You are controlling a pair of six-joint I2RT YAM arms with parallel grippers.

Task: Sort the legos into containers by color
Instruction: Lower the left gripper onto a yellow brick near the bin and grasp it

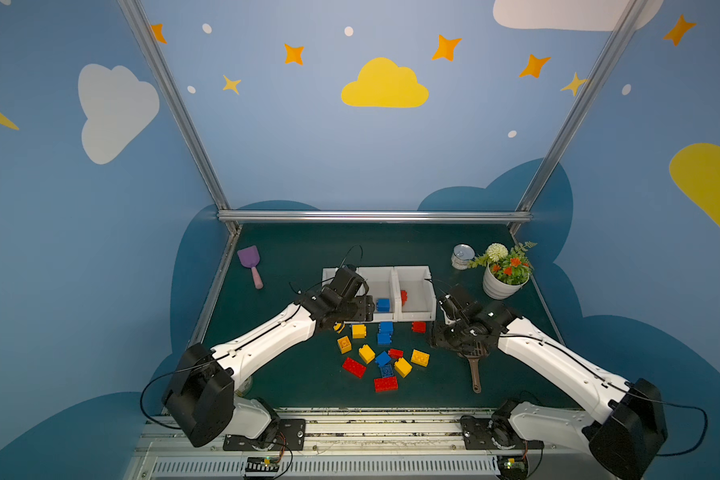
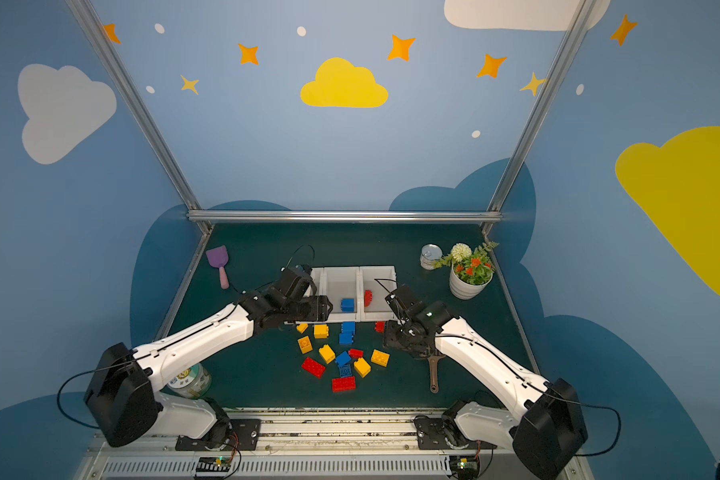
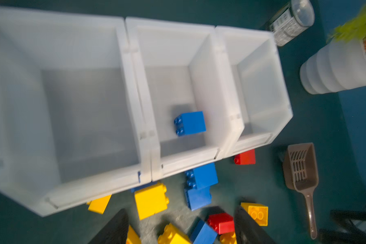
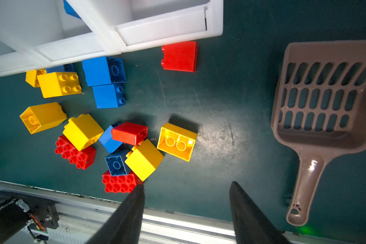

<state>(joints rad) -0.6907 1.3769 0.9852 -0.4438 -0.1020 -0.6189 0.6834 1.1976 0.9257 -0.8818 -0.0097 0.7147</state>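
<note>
L fingers (image 3: 112, 230): were wide, empty, near the bins' front edge.
R fingers (image 4: 127, 215): were apart, empty, above the surface (image 4: 220, 101).
Blue lego (image 3: 190, 123): lay in mid bin (image 3: 207, 69).
Next pick, prob.: your best bet was the lone red lego (image 4: 179, 56) by R bin (image 4: 169, 27); square up to its flat sides.

Bricks (image 4: 144, 161): glossy smooth plastic. Bins (image 4: 161, 27): white plastic, satin, sl. see-thru. Scoop (image 4: 317, 139) by right gripper (image 4: 187, 183) jaws: brown plastic, shiny. Mat (image 4: 220, 95) under jaws: dk green, matt, scuffed. Tin (image 1: 462, 254): shiny metal.
</note>
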